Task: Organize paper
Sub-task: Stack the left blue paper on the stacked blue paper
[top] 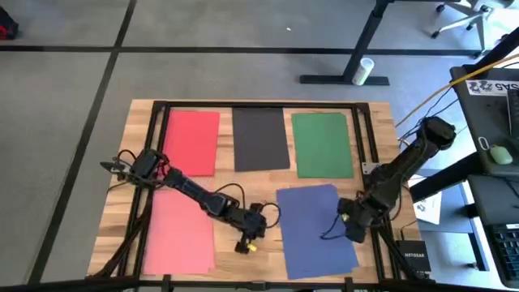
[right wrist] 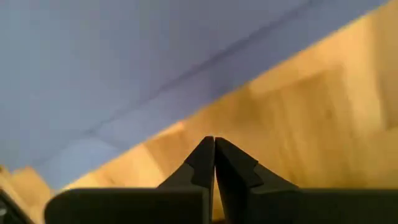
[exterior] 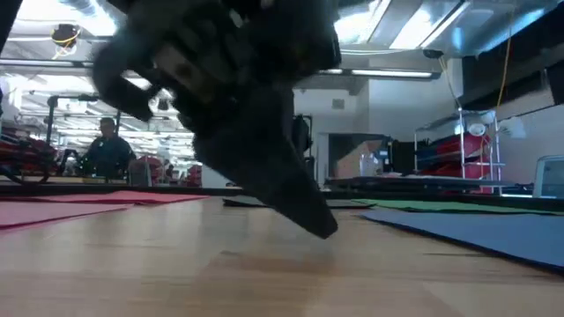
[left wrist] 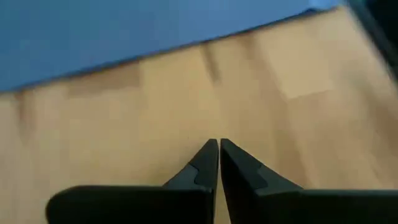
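Five sheets of paper lie flat on the wooden table: red (top: 192,142), black (top: 260,138) and green (top: 323,144) along the far side, pink (top: 180,231) and blue (top: 316,229) on the near side. My left gripper (top: 246,243) is shut, low over bare wood between the pink and blue sheets; its wrist view shows the gripper (left wrist: 217,144) short of the blue sheet (left wrist: 124,31). My right gripper (top: 354,233) is shut at the blue sheet's right edge, its tips (right wrist: 214,142) over wood beside the blue sheet (right wrist: 124,62). My left gripper (exterior: 324,229) points slanting down at the bare wood with shut fingers; I cannot tell whether its tip touches the table. My right gripper's shut tips stand over the wood next to the blue sheet's edge (right wrist: 186,118); I cannot tell whether they touch anything.
A black frame rail (top: 259,104) runs round the tabletop. Off the table's right edge are a white tag (top: 427,207) and a black box (top: 413,259). A person (exterior: 107,145) sits far back in the room. Bare wood lies between the pink and blue sheets.
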### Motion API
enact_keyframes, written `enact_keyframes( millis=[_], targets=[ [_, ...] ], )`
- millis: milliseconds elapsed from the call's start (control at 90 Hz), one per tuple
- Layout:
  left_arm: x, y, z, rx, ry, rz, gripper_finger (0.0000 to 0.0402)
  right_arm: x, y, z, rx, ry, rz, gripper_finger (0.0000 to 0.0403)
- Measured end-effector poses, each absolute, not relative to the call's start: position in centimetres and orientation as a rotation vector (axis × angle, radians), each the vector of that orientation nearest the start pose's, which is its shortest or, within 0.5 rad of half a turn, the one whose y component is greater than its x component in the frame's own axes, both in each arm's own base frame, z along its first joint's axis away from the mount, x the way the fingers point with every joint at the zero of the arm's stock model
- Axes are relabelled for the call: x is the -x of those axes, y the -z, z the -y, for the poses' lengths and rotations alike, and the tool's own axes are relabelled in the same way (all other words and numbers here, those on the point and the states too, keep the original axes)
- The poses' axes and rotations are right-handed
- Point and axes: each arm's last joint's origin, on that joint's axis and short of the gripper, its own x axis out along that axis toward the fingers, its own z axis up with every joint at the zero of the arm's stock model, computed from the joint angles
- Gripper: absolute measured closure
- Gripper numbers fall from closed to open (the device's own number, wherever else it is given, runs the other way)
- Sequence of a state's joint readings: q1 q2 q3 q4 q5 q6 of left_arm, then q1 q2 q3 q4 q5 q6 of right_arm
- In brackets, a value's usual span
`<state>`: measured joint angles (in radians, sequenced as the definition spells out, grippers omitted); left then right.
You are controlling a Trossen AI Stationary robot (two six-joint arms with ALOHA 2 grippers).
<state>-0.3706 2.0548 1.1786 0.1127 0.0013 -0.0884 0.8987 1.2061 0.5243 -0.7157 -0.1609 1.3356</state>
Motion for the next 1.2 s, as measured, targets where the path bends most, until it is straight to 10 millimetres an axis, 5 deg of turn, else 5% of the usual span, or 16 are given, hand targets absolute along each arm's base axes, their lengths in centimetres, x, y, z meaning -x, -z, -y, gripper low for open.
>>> enact_keyframes(
  millis=[411, 678, 1200],
  targets=[
    [-39.8, -12.1, 13.3, -0.295, 0.369, -0.678, 0.0402, -10.2, -12.8, -16.5, -0.549, 0.123, -1.652, 0.0403],
    [-41.5, -10.3, 13.3, -0.303, 0.418, -0.684, 0.0402, -10.3, -12.7, -16.6, -0.553, 0.122, -1.641, 0.0403],
    [-42.9, -10.6, 13.1, -0.317, 0.417, -0.665, 0.0402, -11.4, -12.6, -16.3, -0.545, 0.078, -1.575, 0.0403]
  ],
)
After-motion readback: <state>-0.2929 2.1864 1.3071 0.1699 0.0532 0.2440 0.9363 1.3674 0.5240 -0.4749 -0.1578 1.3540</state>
